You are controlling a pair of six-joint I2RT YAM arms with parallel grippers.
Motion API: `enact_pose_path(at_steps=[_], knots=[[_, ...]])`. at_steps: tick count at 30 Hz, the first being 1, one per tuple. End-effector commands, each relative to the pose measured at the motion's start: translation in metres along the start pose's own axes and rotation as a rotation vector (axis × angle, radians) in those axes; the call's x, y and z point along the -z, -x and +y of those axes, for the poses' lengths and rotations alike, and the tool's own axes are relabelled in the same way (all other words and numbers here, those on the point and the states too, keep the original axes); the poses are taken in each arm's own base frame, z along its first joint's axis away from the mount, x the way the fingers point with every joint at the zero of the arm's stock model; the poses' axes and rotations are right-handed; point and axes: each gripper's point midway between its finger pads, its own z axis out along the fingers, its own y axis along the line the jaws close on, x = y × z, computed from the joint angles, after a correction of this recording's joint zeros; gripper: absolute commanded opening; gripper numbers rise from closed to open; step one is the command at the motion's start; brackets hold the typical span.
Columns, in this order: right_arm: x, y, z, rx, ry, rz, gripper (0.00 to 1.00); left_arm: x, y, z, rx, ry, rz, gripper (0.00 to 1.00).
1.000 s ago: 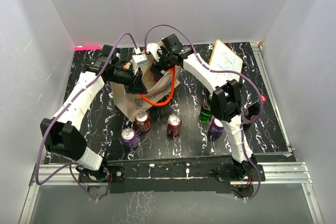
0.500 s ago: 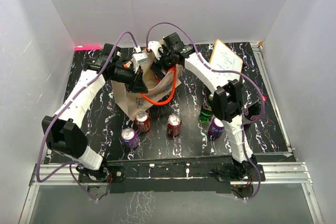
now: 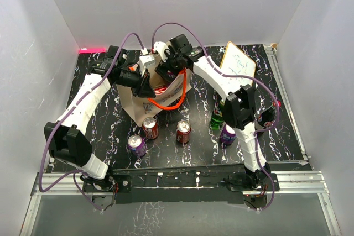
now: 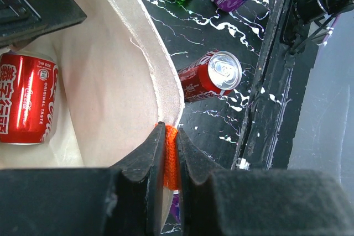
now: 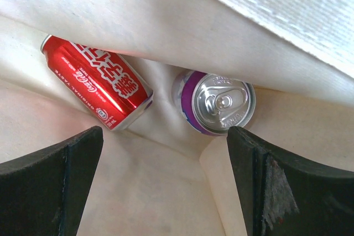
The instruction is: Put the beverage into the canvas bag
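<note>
Pinching the handle (image 4: 171, 165) on the bag (image 4: 113, 81), left gripper (image 4: 170, 136) clamps narrow; right gripper (image 5: 166, 183) gapes wide over red can (image 5: 97, 89) and purple can (image 5: 221, 103) inside.

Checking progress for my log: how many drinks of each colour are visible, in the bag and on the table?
Red cans: 3
Purple cans: 3
Green bottle: 1
Total: 7, not counting a half-hidden dark thing beside the right arm.

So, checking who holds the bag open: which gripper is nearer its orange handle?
Left. The left gripper pinches the orange handle at the canvas bag's rim; the right gripper hangs open at the bag's mouth.
</note>
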Motion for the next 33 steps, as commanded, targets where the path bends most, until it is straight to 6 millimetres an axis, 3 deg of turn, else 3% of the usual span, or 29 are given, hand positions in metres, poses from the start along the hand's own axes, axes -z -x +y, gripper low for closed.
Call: enact_pose_path(at_steps=[1,7,15,22,26,30,33], knots=[[0.03,0.053,-0.011,0.038,-0.083,-0.134,0.99,0.007,0.009,-0.011,0.006,-0.032,-0.028,0.0],[0.037,0.064,-0.012,0.029,-0.095,-0.168,0.99,0.008,0.009,-0.014,0.006,-0.033,-0.03,0.0],[0.072,0.08,-0.003,-0.035,-0.052,-0.26,0.97,0.007,0.011,-0.016,0.007,-0.05,-0.046,0.01],[0.105,0.128,0.002,-0.001,-0.015,-0.452,0.95,0.015,0.041,0.002,-0.084,0.047,-0.126,0.33],[0.124,0.153,-0.006,0.026,-0.042,-0.519,0.93,0.021,0.065,0.011,-0.054,0.109,-0.184,0.61],[0.144,0.162,-0.015,0.003,-0.086,-0.56,0.91,0.031,0.094,0.014,-0.048,0.15,-0.258,0.8],[0.165,0.161,-0.029,-0.063,-0.137,-0.582,0.9,0.036,0.113,0.019,-0.011,0.178,-0.303,0.85]])
